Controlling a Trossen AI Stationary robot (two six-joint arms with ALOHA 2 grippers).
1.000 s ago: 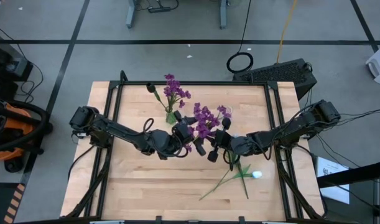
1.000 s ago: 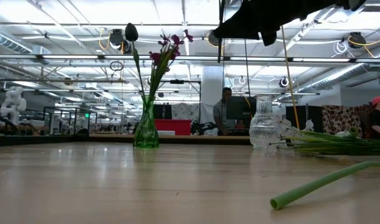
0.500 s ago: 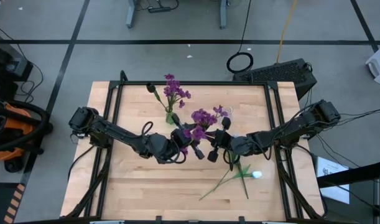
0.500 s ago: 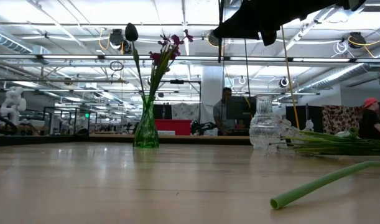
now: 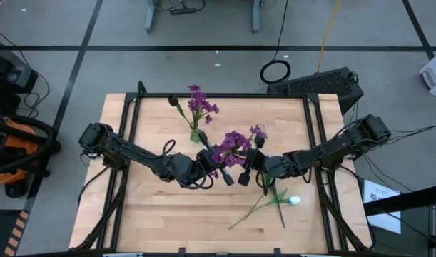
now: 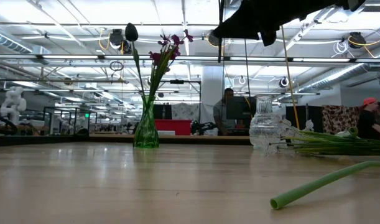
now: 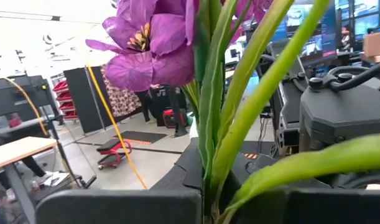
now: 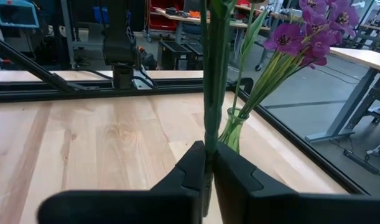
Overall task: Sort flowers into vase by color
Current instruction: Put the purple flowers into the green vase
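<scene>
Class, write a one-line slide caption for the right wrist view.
Right tool pinches a green stem above the table, green vase behind.

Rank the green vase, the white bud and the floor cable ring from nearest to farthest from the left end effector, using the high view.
From the left end effector, shut on the purple bunch:
1. Green vase, just beyond it, table's far side.
2. White bud, lying front right.
3. Cable ring, on the floor past the table.
Right end effector grips a stem alongside.

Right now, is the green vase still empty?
No. In the low view the green vase already holds purple flowers and a dark bud, upright on the table.
</scene>
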